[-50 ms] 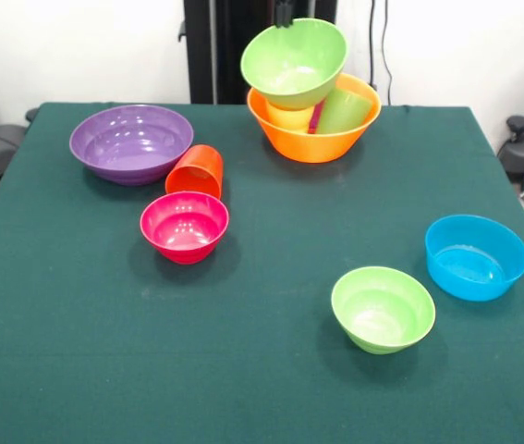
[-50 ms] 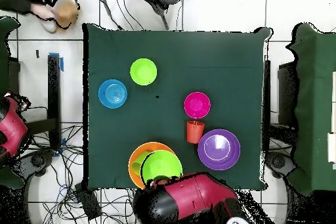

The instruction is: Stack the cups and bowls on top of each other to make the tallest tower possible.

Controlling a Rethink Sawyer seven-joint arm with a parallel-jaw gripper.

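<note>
Tower: large glossy orange plastic bowl [image 1: 314, 139] upright on the dark green table cloth [image 1: 243, 361], at the table's 12 o'clock edge in the front view. Inside it a yellow plastic tumbler [image 1: 289, 117], a sliver of purple-magenta tumbler [image 1: 315, 117] and a light green tumbler [image 1: 345, 111] leaning toward 1 o'clock. On top sits the large light-green glossy bowl [image 1: 295, 61], tilted, mouth facing the camera and lower left, resting on the tumblers and the orange bowl's rim.

Gripper [image 1: 285, 13]: only a dark tip shows at the top edge, right at the tilted green bowl's upper rim, at its 12 o'clock. Cannot tell how far open it is or whether it has the rim. In the overhead view the red and black arm [image 2: 190, 198] covers the spot at the tower's 5 o'clock.

Loose items, front view: wide purple glossy bowl [image 1: 132, 141] at 9 o'clock from the tower. Orange-red tumbler [image 1: 195, 172] on its side, touching the purple bowl at its 4 o'clock. Small pink-red bowl [image 1: 185, 226] just beside the tumbler, at its 6 o'clock. Small light green bowl [image 1: 383, 308] and medium blue bowl [image 1: 476, 256] near each other, well apart from the tower at its 5 o'clock. All loose bowls upright, empty.

A person's hand [image 2: 58, 11] shows off the table at the overhead view's top left corner.
</note>
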